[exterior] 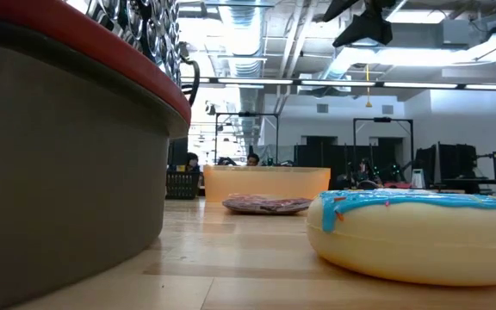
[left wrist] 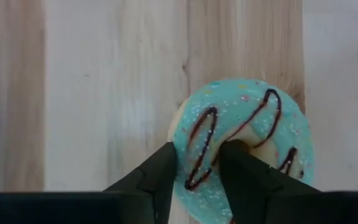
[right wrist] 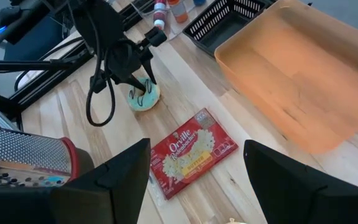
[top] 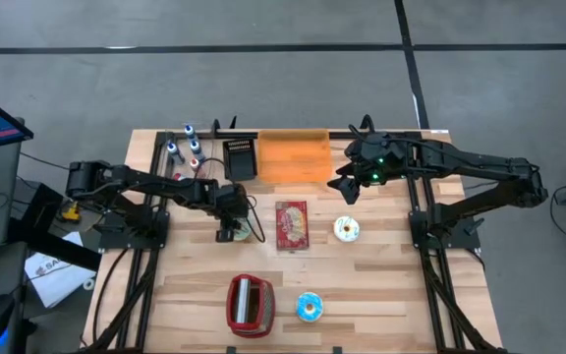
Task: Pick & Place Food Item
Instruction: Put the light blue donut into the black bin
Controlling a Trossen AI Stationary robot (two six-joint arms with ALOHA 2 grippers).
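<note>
Doughnut time on the wooden counter (top: 381, 295)! We've got the left gripper (left wrist: 197, 177) tipped steeply down onto the round doughnut with turquoise icing and dark squiggles (left wrist: 244, 146), which lies flat on the boards near the counter's middle, just beside the red flat popcorn packet (right wrist: 191, 152). Our jaws straddle the ring, one finger over the outer rim, the other at the hole, pressed against the icing but not lifting anything yet — a grasp forming, we'd judge, not finished.

Up high at the far edge, the right gripper (right wrist: 197, 180) hangs with jaws spread wide and empty, to the right of the translucent orange rectangular bin (top: 294, 157).

So where are we? Early, by our reckoning: the pick is only being made, and the lift, the carry and the drop are all ahead. That orange bin looks the likely target, though nothing confirms it. Two more doughnuts, a white-iced one (top: 347, 229) and a blue-iced one (top: 310, 307), sit untouched.
</note>
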